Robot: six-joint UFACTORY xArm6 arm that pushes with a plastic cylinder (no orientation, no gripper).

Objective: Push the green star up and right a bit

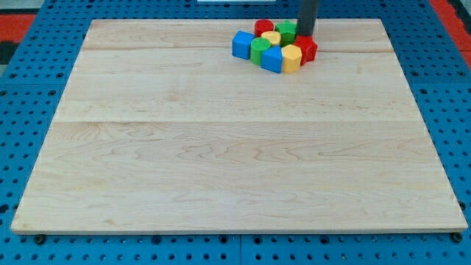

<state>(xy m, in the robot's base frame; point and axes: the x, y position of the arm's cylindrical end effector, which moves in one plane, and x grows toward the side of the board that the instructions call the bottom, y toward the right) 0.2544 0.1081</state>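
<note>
My tip point(305, 36) down at cluster's upper right, touching or just beside green star point(286, 31) and red block point(306, 48). Rod only, grips nothing. Green star near board's point(221, 162) top edge, packed among blue block point(241, 44), yellow block point(291, 58).

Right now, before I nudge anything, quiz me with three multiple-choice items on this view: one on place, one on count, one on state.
1. Where is the block cluster?
A. view's top, right of centre
B. view's bottom left
C. dead centre

2. How many blue blocks show?
A. none
B. two
C. five

3. How do the blocks lie?
A. scattered apart
B. packed together, touching
C. stacked in a tower

Key: A, the cluster sits by the board's top edge; B, one blue block at the left, another blue block in front; B, they touch, with my tip at the green star.
</note>
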